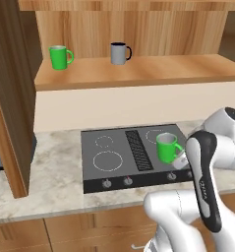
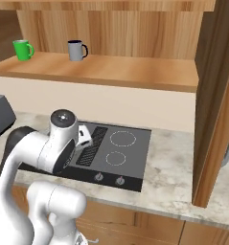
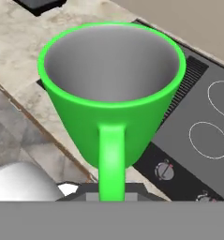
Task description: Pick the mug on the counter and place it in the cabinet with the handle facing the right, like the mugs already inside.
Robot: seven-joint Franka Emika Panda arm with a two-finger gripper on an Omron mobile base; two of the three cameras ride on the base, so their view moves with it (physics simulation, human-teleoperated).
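in the hand view the green mug (image 3: 108,89) takes up the middle of the frame, its pale grey inside open to the camera and its handle running straight down to the bottom centre, where the gripper (image 3: 111,192) is closed tight on it. the fingertips themselves are mostly hidden behind the handle

in the left base view the mug (image 1: 166,146) sits right of centre, over the right end of the dark hob (image 1: 133,157), upright, with its handle pointing right into the arm's white hand; whether it rests on the hob or hangs just above it is hard to tell. the hob lies in the marbled counter (image 1: 55,182) across the middle of the frame

in the right base view the arm (image 2: 39,158) fills the lower left and covers the mug

the cabinet (image 1: 138,71) spans the top of the left base view, its door (image 1: 11,98) standing open down the left edge. on its shelf stand a green mug (image 1: 59,57) at upper left and a grey mug (image 1: 119,53) near top centre, well apart, both handles to the right
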